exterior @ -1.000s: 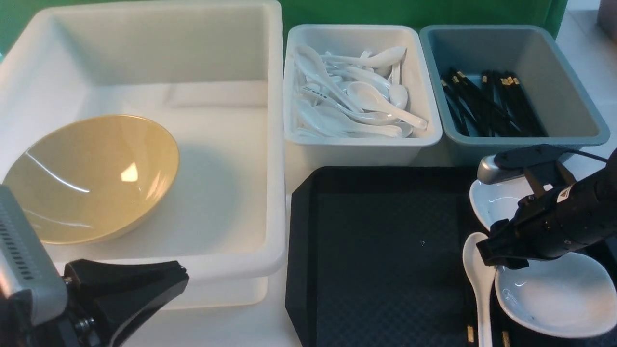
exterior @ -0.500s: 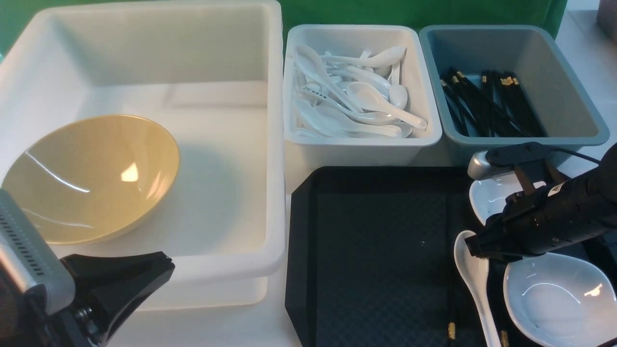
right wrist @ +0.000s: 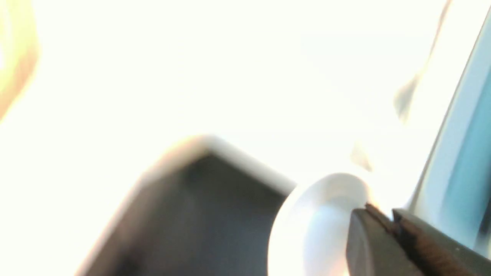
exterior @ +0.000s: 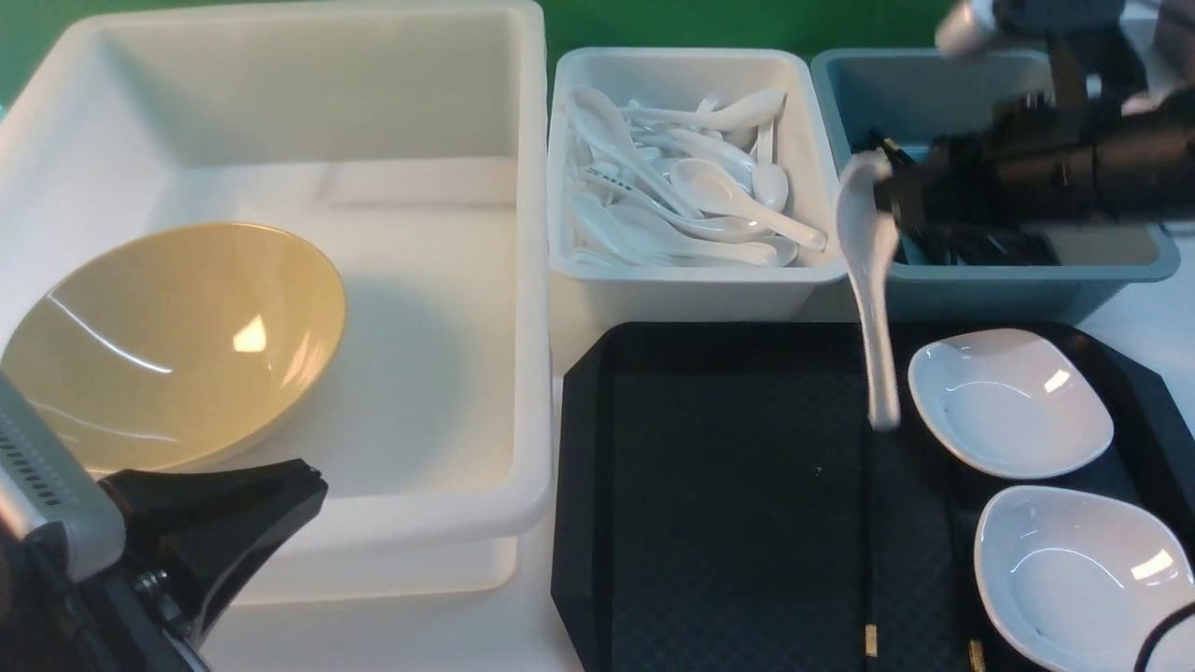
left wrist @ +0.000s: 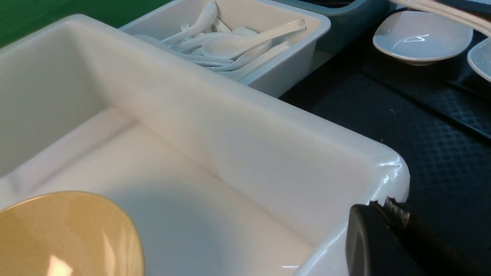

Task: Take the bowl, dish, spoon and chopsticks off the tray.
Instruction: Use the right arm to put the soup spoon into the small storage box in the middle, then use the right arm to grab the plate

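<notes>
My right gripper (exterior: 887, 196) is shut on the rim of the white spoon's (exterior: 868, 280) scoop. It holds the spoon in the air over the gap between the two small bins, handle hanging down toward the black tray (exterior: 728, 485). In the right wrist view the gripper (right wrist: 383, 212) pinches the scoop (right wrist: 314, 226). Two white dishes (exterior: 1008, 401) (exterior: 1083, 579) lie on the tray's right side. The black chopsticks (exterior: 870, 639) lie on the tray beside them. The olive-yellow bowl (exterior: 173, 341) rests tilted in the large white bin. My left gripper (exterior: 308, 481) is shut and empty at that bin's near wall.
The large white bin (exterior: 527, 280) fills the left half. Behind the tray stand a white bin (exterior: 691, 285) full of spoons and a grey-blue bin (exterior: 1027, 285) holding black chopsticks. The left wrist view shows the big bin's corner (left wrist: 387, 168) close to my left fingertips (left wrist: 395, 209).
My right gripper shut on the spoon's scoop and lifted it up and back from the tray toward the bins, uncovering both dishes. The left gripper barely shifted.
</notes>
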